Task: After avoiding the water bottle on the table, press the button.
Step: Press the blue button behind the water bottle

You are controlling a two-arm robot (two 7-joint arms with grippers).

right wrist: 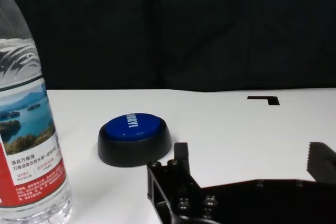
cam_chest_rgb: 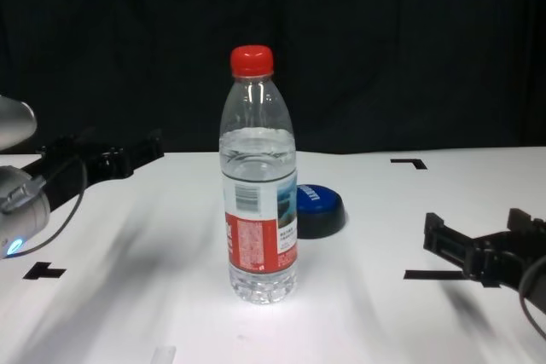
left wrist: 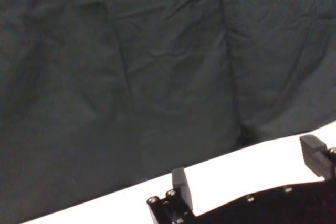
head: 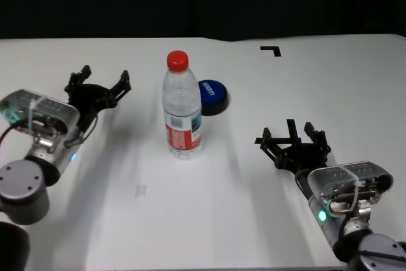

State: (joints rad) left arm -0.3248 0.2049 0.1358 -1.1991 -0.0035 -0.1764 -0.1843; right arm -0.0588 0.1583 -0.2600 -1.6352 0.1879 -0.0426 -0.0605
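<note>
Button (head: 213, 96) — blue dome on a black base — sits on the table (head: 304, 87) just past my water bottle (head: 183, 106), at about 1 o'clock from it in my head view and partly hidden behind it from my chest camera. That bottle stands upright near the middle of the white top, red cap on, with water up to its shoulder. My right gripper (head: 294, 139) hangs low over the table at roughly 4 o'clock from the bottle, well apart from it, fingers spread and holding nothing; from its wrist camera the button lies ahead, with the bottle close beside it. My left gripper (head: 101, 82) is at about 9 o'clock from the bottle, also spread wide and empty — its wrist camera sees only the table's far edge and the dark curtain (left wrist: 157, 66). A black tape corner (head: 271, 49) marks the table at 1 o'clock, beyond the button.
</note>
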